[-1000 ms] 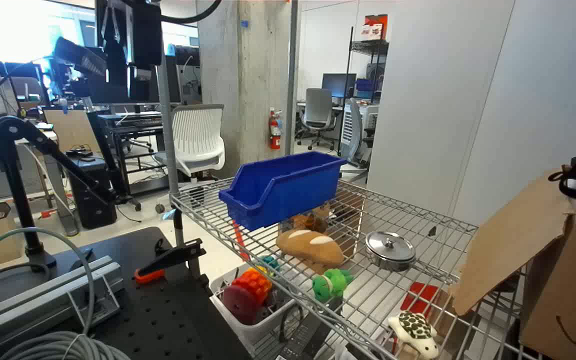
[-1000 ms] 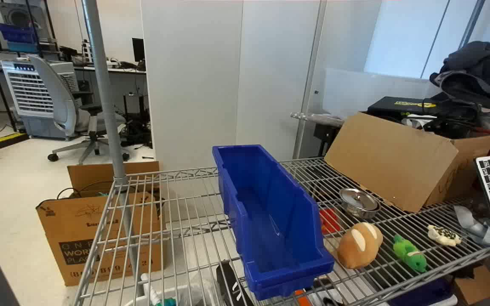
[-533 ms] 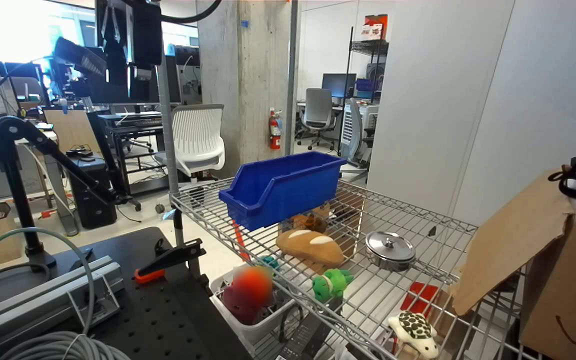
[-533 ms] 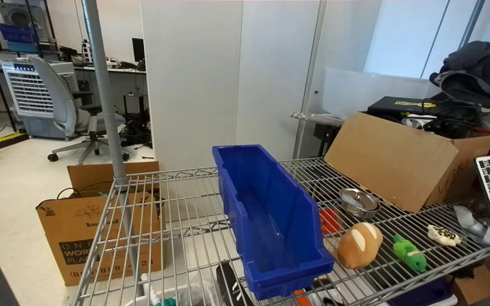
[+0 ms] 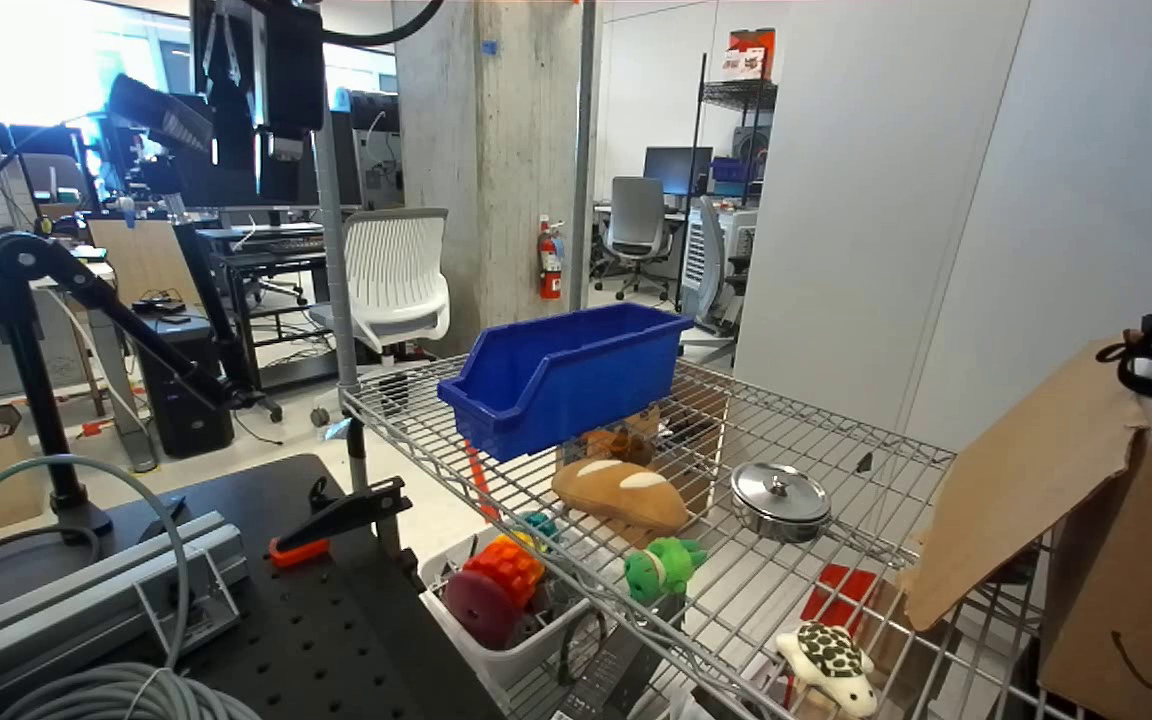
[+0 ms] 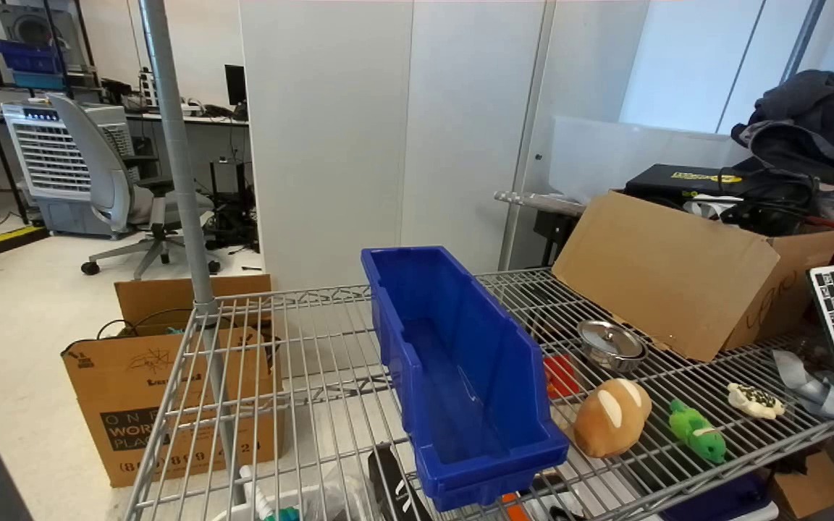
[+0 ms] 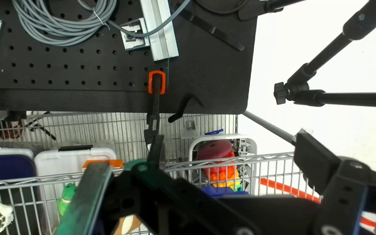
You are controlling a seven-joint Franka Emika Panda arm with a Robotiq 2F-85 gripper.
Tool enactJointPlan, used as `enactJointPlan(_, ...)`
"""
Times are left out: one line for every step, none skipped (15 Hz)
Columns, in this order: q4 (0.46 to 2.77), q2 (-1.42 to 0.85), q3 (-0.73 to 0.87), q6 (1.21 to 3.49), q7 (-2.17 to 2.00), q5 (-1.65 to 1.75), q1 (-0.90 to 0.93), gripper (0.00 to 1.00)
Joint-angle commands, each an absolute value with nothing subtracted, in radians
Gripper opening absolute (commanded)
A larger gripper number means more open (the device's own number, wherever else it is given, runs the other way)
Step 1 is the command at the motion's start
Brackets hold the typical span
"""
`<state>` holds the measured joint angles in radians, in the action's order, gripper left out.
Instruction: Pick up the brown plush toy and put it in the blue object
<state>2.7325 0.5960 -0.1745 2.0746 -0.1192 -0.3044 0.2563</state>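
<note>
That wire worktop (image 6: 301, 294) holds the brown plush toy (image 6: 611, 420) near its edge facing the bench (image 7: 215, 76), so close to the blue bin (image 5: 568, 388) I'd fear the spread fingers (image 7: 315, 160) clipping its wall.

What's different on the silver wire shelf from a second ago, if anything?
In both exterior views, nothing visibly moved, and nothing was grabbed or let go. The tan-brown loaf-shaped plush toy stayed outside the bright blue rectangular plastic bin, and the shiny round metal pot stayed too.
</note>
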Motion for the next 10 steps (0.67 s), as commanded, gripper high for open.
enactJointPlan(2.731,0.597,-0.178,2.072,-0.117,-0.306,0.252,1.00)
enactJointPlan(2.731,0.597,-0.178,2.072,-0.117,-0.306,0.252,1.00)
enactJointPlan(2.723,0.563,-0.191,2.099,-0.150,-0.304,0.240,1.00)
enactJointPlan(2.718,0.545,-0.194,2.110,-0.166,-0.304,0.232,1.00)
enactJointPlan(2.700,0.498,-0.200,2.131,-0.201,-0.294,0.212,1.00)
enactJointPlan(2.693,0.470,-0.206,2.154,-0.232,-0.287,0.198,1.00)
enactJointPlan(2.686,0.424,-0.215,2.212,-0.274,-0.279,0.176,1.00)
enactJointPlan(2.680,0.379,-0.219,2.277,-0.305,-0.274,0.161,1.00)
enactJointPlan(2.666,0.324,-0.222,2.340,-0.338,-0.276,0.147,1.00)
enactJointPlan(2.647,0.263,-0.225,2.395,-0.371,-0.277,0.135,1.00)
